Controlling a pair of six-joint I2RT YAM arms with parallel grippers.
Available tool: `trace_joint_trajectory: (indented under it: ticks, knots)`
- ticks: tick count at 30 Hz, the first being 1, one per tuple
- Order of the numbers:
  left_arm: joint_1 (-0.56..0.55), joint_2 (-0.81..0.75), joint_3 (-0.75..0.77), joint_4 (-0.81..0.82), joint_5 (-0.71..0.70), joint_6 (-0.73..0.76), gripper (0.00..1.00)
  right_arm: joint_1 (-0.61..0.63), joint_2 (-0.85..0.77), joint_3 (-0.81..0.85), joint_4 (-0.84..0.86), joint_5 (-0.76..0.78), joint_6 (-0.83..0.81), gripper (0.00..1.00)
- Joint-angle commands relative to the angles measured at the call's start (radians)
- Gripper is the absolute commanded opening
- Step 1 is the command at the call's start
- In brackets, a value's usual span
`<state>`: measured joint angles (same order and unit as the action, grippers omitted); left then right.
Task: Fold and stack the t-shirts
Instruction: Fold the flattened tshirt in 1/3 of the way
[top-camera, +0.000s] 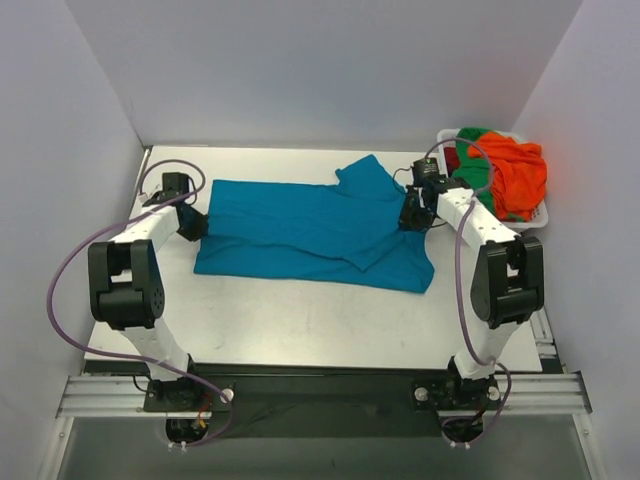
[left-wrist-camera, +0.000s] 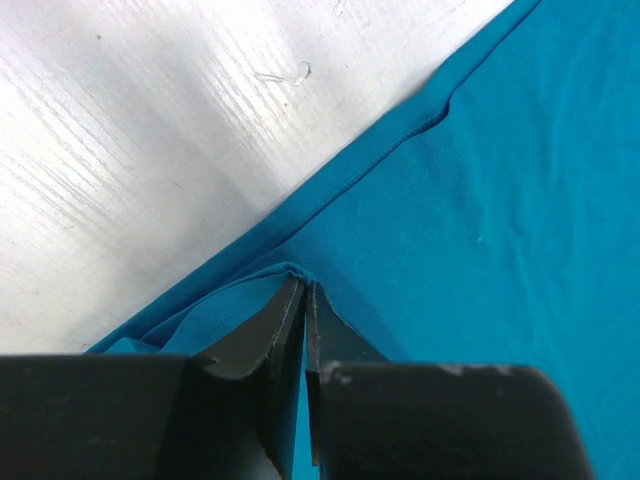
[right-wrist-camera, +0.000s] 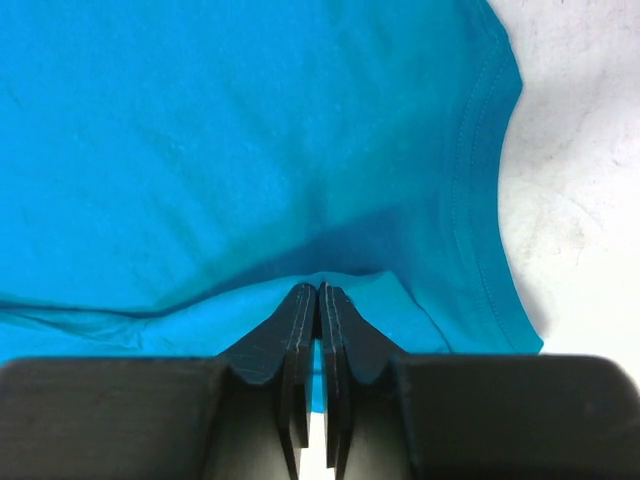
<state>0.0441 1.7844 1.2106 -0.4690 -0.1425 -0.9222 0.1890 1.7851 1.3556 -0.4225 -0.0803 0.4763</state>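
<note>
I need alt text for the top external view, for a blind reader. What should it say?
A teal t-shirt lies spread across a white table, with the left gripper at its left edge and the right gripper on its right part. A white basket at the far right corner holds a heap of other shirts, orange, green and dark red.

There is one teal t-shirt and one table. One white basket holds cloth in three colours, seemingly one orange t-shirt, one green t-shirt and one dark red t-shirt. There are two grippers: the left gripper and the right gripper.
</note>
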Motion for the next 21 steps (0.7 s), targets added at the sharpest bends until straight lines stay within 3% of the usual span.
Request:
trace_joint_trajectory:
  ticks: [1,2,3,6,8,12,17,21]
  knots:
    - [0.013,0.006,0.029,0.053,0.023,0.017,0.16,-0.011,0.039,0.056,-0.007,-0.007,-0.019,0.11]
    - [0.017,0.004,0.027,0.061,0.038,0.022,0.21,-0.014,0.045,0.060,-0.006,-0.010,-0.025,0.14]
    - [0.020,-0.008,0.026,0.069,0.044,0.028,0.34,-0.016,0.053,0.074,-0.004,-0.012,-0.030,0.27]
    - [0.028,-0.061,0.001,0.099,0.078,0.048,0.64,-0.016,0.068,0.091,-0.004,-0.015,-0.045,0.52]
    - [0.028,-0.101,-0.022,0.104,0.072,0.059,0.73,-0.007,0.045,0.073,-0.002,-0.024,-0.042,0.61]
    - [0.022,-0.242,-0.132,0.110,0.058,0.046,0.75,0.077,-0.029,-0.016,0.004,0.014,-0.012,0.60]
    - [0.005,-0.370,-0.339,0.142,0.052,-0.003,0.75,0.200,-0.124,-0.229,0.106,0.056,0.087,0.44]
    - [-0.022,-0.454,-0.422,0.173,0.057,-0.006,0.75,0.268,-0.135,-0.279,0.148,0.077,0.128,0.42]
